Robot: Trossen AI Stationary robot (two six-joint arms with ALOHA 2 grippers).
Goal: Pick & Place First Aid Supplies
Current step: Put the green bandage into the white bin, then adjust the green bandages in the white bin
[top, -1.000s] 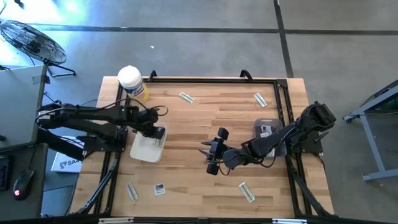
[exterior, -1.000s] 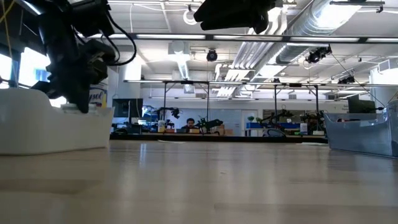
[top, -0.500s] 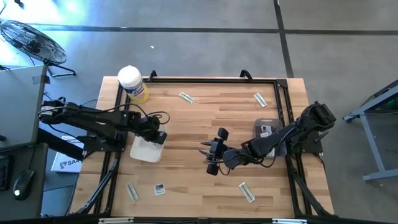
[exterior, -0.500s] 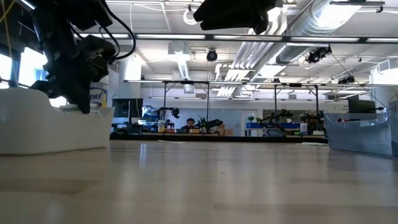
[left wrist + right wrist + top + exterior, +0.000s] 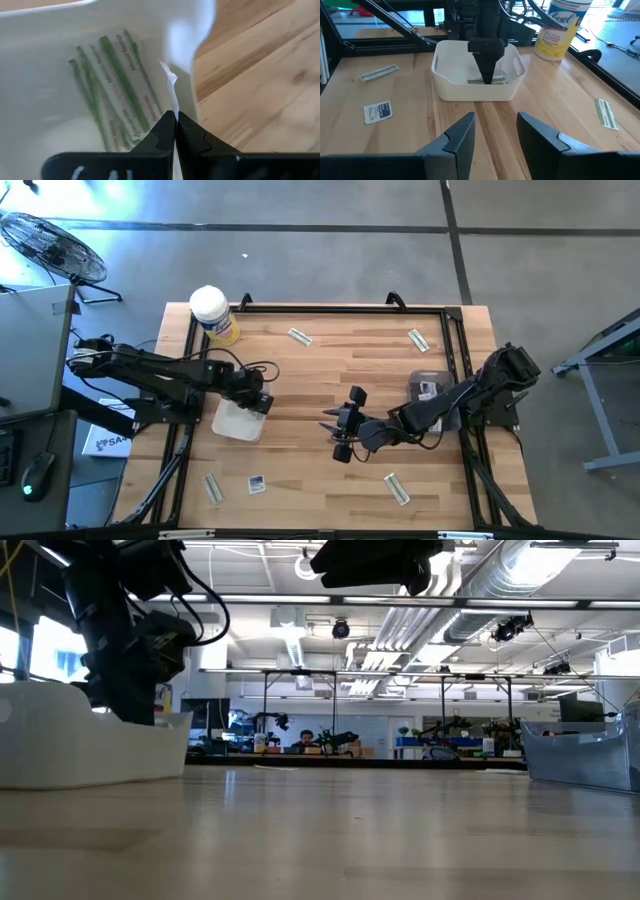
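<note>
- High view: the left gripper sits at the upper right edge of the white bin, left of the frame's centre, with its fingers pressed together. The right gripper hovers over bare wood near the middle of the table, fingers spread and holding nothing. Loose supplies lie around the tabletop — a tan strip near the top centre, another strip at upper right, a third strip at lower right, a fourth strip at lower left, and a white square packet just beside that one. A clear tray sits at centre right, and a yellow canister stands at the table's upper left corner.
- Low view: the left arm comes down behind the bin's wall at the left of the frame; the clear tray shows at the far right edge.
- Left wrist view: the two dark fingertips meet at bottom centre, clenched on a thin white packet seen edge-on — they stand at the bin's inner wall, and green-printed strips lie flat on the bin floor at centre left.
- Right wrist view: its own fingers stand apart at the bottom. Ahead, at the frame's centre, the left gripper points down into the bin above a strip; the square packet lies at left, a strip at upper left, another at far right.
</note>
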